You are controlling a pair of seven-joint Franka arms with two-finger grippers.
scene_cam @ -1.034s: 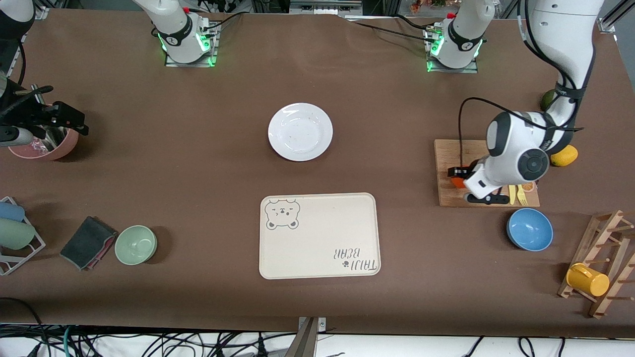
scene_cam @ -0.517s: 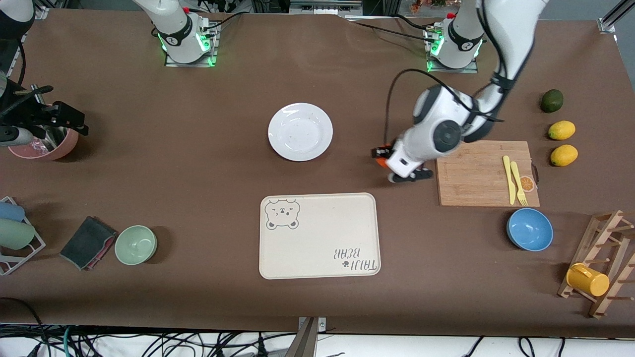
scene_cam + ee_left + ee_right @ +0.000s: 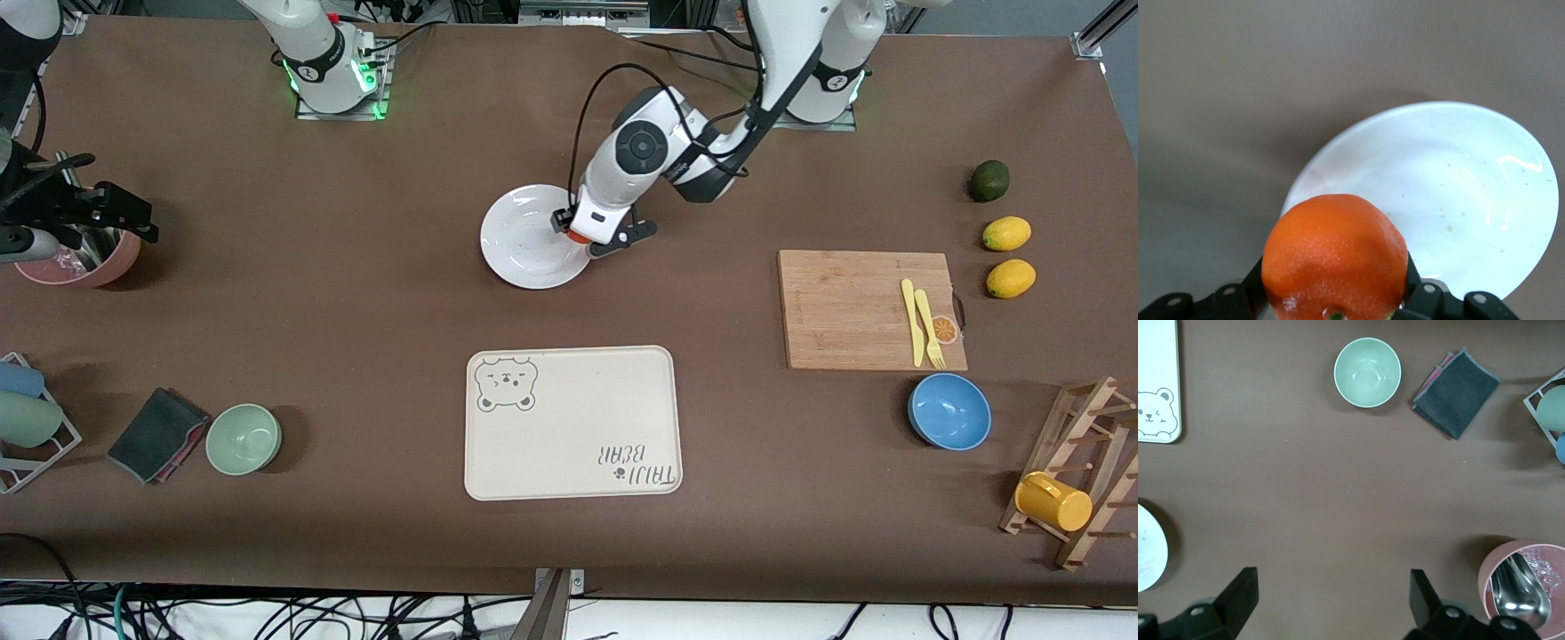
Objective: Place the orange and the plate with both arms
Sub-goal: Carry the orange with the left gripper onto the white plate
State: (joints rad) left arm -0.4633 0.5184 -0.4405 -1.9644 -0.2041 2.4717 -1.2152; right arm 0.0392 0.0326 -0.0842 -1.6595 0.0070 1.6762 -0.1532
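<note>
The white plate (image 3: pixel 533 238) lies on the brown table between the two arm bases and the cream tray. My left gripper (image 3: pixel 582 233) is shut on the orange (image 3: pixel 577 236) and holds it over the plate's rim, at the side toward the left arm's end. In the left wrist view the orange (image 3: pixel 1336 257) sits between the black fingers (image 3: pixel 1415 293), with the plate (image 3: pixel 1458 193) below it. My right gripper (image 3: pixel 133 218) waits open and empty above the table at the right arm's end, beside a pink cup; its wrist view shows the fingers (image 3: pixel 1238 593) wide apart.
A cream bear tray (image 3: pixel 569 427) lies nearer the front camera than the plate. A cutting board (image 3: pixel 845 311) with yellow cutlery, two lemons (image 3: pixel 1006 234), an avocado (image 3: pixel 988 180), a blue bowl (image 3: pixel 949 412) and a mug rack are at the left arm's end. A green bowl (image 3: pixel 243 438), a cloth (image 3: pixel 158 435) and a pink cup (image 3: pixel 84 258) are at the right arm's end.
My left gripper has carried the orange from the cutting board across the table to over the plate's rim. The right arm has not moved.
</note>
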